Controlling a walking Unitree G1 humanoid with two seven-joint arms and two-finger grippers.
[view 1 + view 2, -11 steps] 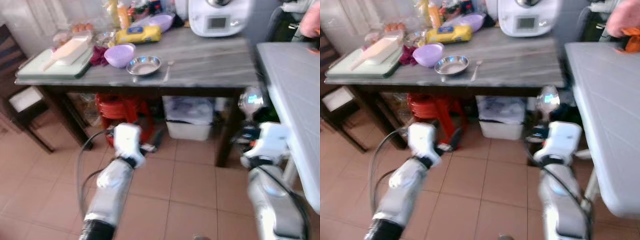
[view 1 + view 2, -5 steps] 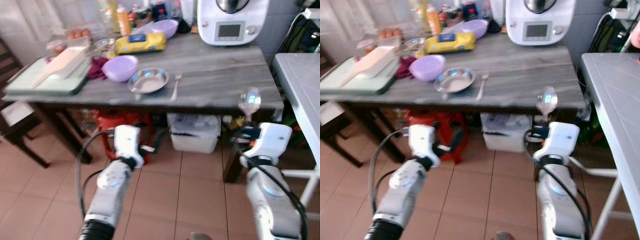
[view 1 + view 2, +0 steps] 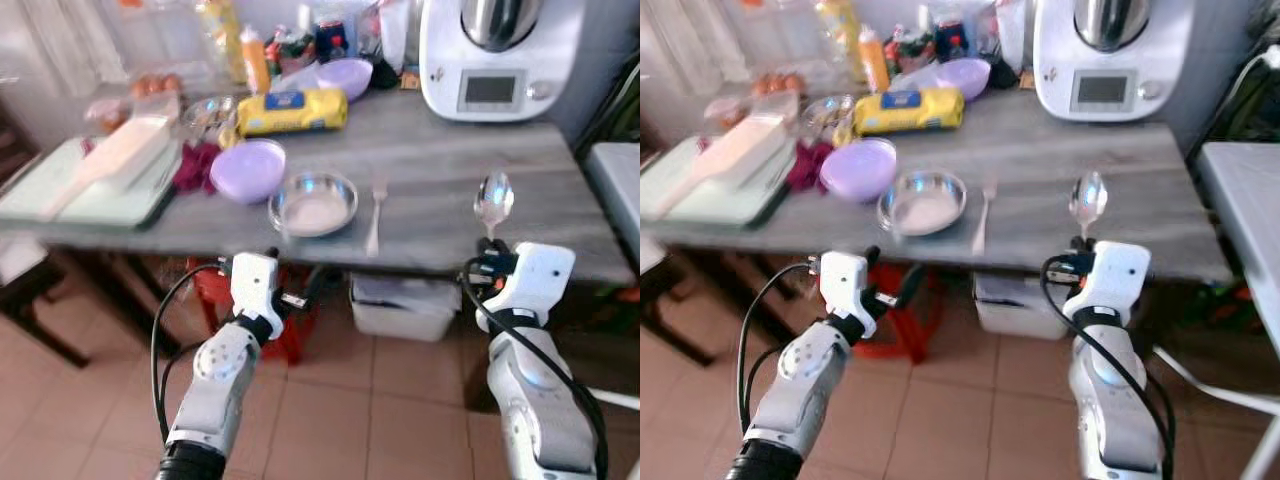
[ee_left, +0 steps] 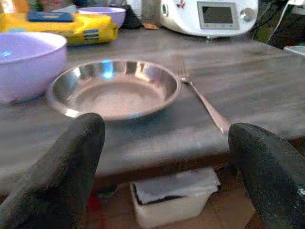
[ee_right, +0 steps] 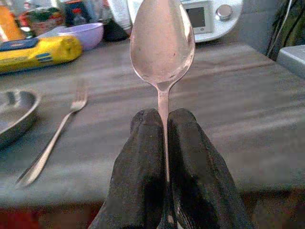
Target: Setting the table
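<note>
Right gripper point(image 5: 164, 143) is clamped on the handle of a spoon point(image 5: 162, 40), bowl upright above the fingertips, at the near edge of the table point(image 3: 440, 190). Judged step: carrying the spoon to its place; the next move calls for reaching forward and lowering it beside the fork point(image 3: 374, 215) and metal plate point(image 3: 313, 204), which lie ahead and to the left. Left gripper point(image 4: 167, 157) hangs with fingers apart, facing the plate.

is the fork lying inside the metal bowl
No, the fork lies flat on the table beside the metal bowl, on its right.

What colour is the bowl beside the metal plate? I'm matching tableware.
Light purple bowl, clearest in the left eye view.
</note>
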